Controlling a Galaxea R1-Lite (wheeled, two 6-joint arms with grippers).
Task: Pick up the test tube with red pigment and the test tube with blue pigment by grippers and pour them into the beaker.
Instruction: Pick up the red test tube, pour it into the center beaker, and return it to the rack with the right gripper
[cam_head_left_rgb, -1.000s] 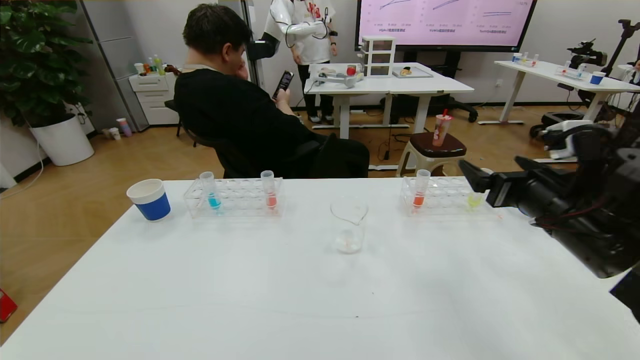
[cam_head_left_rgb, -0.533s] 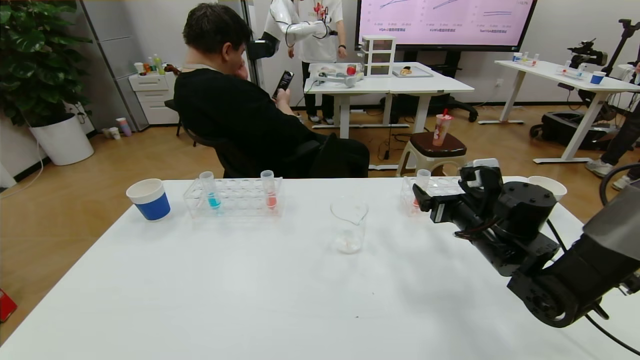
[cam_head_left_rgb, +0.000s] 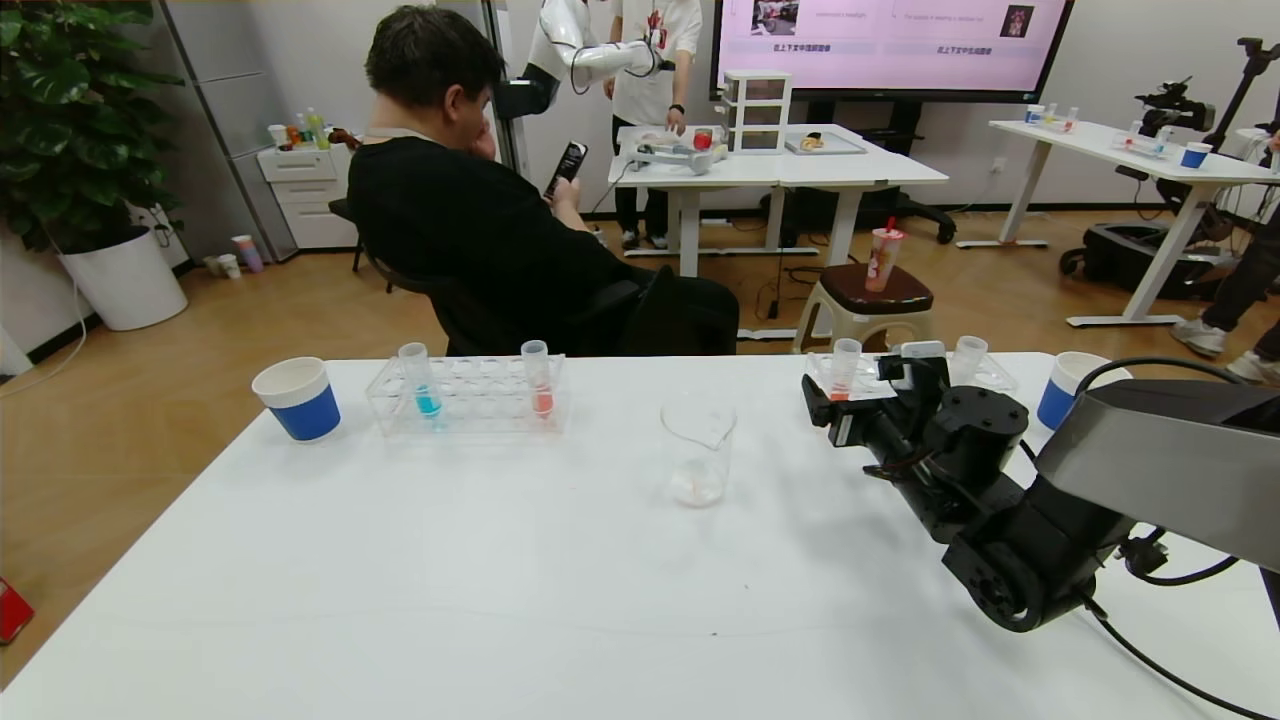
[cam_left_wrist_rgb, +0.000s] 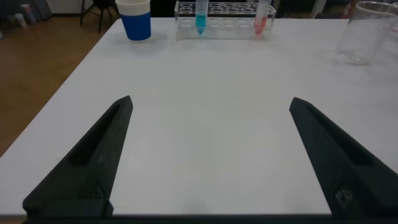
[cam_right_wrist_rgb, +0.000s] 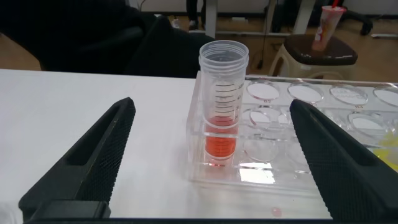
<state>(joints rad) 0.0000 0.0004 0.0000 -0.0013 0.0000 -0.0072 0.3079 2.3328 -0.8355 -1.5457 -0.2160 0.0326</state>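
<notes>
Right gripper, fingers spread wide, flanks the test tube with red pigment, upright in the corner well of its clear rack; light, rigid, slippery plastic, best pinched mid-barrel; left gripper wide, idle.

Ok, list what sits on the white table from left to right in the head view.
Blue-and-white paper cup → test tube with blue pigment → coral-red test tube → beaker → test tube with red pigment → right gripper, open, just in front of that tube → second paper cup.
</notes>
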